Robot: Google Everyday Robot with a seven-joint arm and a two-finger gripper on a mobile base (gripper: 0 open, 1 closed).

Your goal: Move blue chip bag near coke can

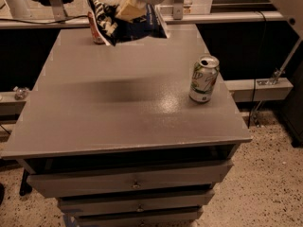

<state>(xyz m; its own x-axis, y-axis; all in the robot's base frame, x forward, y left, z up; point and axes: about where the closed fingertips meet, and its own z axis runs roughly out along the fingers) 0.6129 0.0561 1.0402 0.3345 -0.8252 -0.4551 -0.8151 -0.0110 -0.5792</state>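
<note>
The blue chip bag (pixel 127 23), dark navy foil with white lettering, hangs in the air over the back of the grey table (pixel 118 112). My gripper (pixel 129 11) is shut on the bag's top, with the white arm above it reaching out of the frame. The coke can (pixel 96 32) stands at the table's back left, mostly hidden behind the bag; only a red-orange strip of it shows at the bag's left edge.
A white-and-green soda can (pixel 204 79) stands upright near the table's right edge. The table has drawers (pixel 132 183) below its front edge. A shelf rail (pixel 222 18) runs behind the table. Speckled floor lies to the right.
</note>
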